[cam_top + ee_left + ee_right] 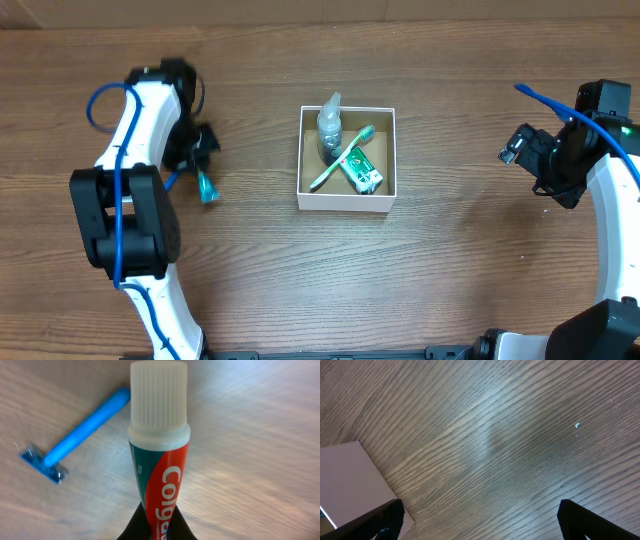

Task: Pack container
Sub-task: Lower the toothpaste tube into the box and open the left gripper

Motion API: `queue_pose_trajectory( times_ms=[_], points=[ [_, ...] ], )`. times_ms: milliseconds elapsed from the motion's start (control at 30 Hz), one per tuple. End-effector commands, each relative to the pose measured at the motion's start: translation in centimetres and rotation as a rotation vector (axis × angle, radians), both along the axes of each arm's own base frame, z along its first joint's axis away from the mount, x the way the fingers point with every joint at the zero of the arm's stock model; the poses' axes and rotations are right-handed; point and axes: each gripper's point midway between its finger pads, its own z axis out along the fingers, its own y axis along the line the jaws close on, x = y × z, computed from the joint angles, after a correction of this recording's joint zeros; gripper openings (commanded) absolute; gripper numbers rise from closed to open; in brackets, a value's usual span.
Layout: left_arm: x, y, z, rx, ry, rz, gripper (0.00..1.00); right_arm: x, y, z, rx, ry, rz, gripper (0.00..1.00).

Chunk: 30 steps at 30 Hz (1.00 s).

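Note:
The container (347, 201), a white-walled square box with a brown inside, sits mid-table. It holds a clear pump bottle (328, 125), a green toothbrush (340, 160) and a small green-and-white packet (362, 171). My left gripper (203, 145) is left of the container. In the left wrist view it (159, 521) is shut on a red-and-green Colgate toothpaste tube (160, 460) with a white cap, held above the table. A blue razor (80, 430) lies on the table beside it and also shows in the overhead view (207, 187). My right gripper (522, 150) is open and empty, far right of the container.
The table is dark wood (450, 280). In the right wrist view the open fingers (480, 520) are over bare wood, with a white corner of the container (350, 480) at the left edge. Blue cables run along both arms.

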Motion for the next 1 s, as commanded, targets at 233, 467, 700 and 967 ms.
queue_pose_trajectory(
  times_ms=[233,467,700,967],
  points=[
    [-0.1,-20.3,19.0,-0.005,-0.554,-0.946,0.04,0.4,-0.1,0.3,-0.012,-0.02,0.006,1.0],
    [-3.6,-28.2,14.5,-0.029,-0.454,-1.268,0.04,0.4,-0.1,0.3,-0.012,-0.022,0.006,1.0],
    [-3.1,-28.9,8.3,-0.042,-0.298,-1.211,0.04,0.3,-0.1,0.3,-0.012,-0.019,0.009,1.0],
    [-3.2,-27.5,10.5,0.019,-0.304,-1.156,0.51,0.3,-0.1,0.3,-0.012,-0.019,0.009,1.0]
  ],
)
